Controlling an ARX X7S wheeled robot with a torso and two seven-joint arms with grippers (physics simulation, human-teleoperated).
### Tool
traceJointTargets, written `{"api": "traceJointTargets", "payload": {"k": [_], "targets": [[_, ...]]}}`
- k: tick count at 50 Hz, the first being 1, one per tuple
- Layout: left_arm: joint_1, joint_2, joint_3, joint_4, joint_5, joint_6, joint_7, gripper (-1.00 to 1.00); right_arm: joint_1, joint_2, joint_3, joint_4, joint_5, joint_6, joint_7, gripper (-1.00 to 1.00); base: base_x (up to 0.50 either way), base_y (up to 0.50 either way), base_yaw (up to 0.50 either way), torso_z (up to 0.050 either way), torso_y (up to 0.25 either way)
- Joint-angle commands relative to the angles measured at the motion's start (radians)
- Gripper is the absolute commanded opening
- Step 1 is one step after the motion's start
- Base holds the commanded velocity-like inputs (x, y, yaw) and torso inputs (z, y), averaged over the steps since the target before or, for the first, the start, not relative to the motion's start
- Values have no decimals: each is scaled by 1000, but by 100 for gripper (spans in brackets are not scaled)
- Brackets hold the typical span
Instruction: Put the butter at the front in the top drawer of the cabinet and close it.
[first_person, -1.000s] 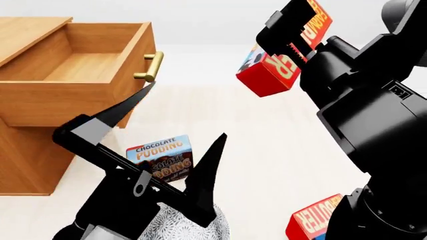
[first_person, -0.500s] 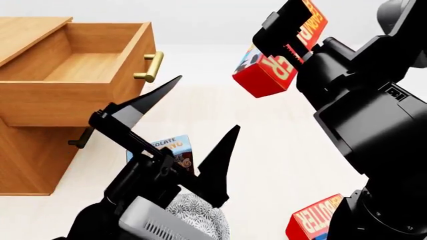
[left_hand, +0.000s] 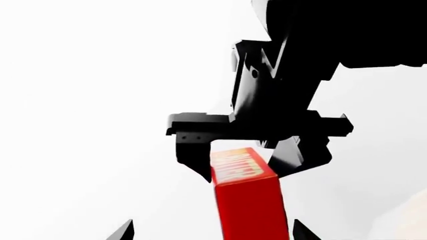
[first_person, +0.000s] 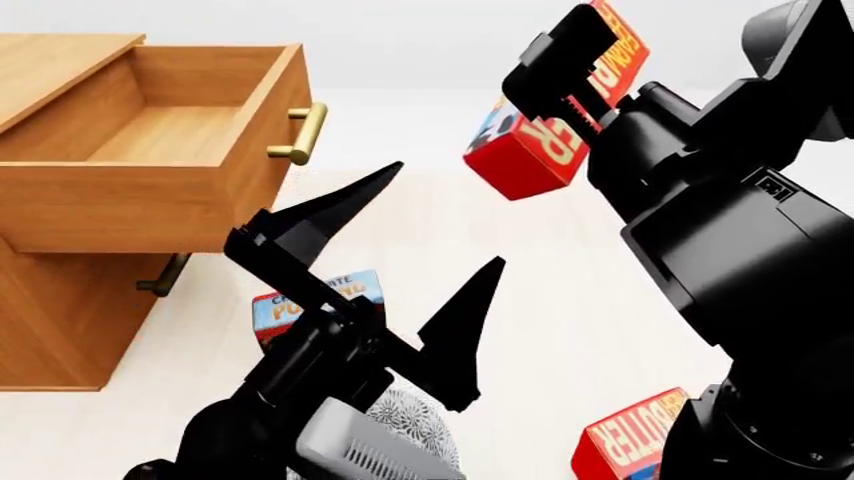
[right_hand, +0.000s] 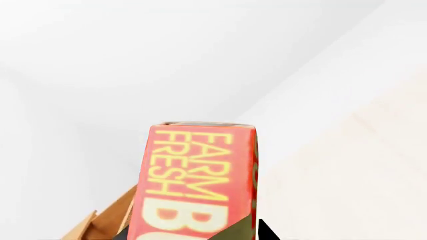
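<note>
My right end effector (first_person: 567, 75) is clamped on the butter (first_person: 534, 150), held aloft to the right of the cabinet (first_person: 60, 300). The top drawer (first_person: 147, 150) stands pulled out. My left end effector (first_person: 420, 250) hangs spread wide, holding nothing, above the Chocolate Pudding box (first_person: 287, 305). A second butter carton (first_person: 627, 440) lies near right on the floor.

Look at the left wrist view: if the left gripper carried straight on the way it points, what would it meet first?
Most likely the butter held in the right gripper, which sits straight ahead between the left gripper's open fingertips. Depth is unclear, so this is a judgement.
</note>
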Motion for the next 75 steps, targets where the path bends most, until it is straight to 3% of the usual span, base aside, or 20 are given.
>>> {"api": "traceJointTargets", "payload": {"k": [1, 75], "targets": [[-32, 17, 23, -48, 33, 16, -15, 100, 8, 2, -3, -1, 0, -14, -28, -100, 0, 0, 0, 0, 0], [-211, 91, 121, -381, 152, 106, -142, 100, 0, 35, -67, -8, 28, -78, -69, -100, 0, 0, 0, 1, 1]]}}
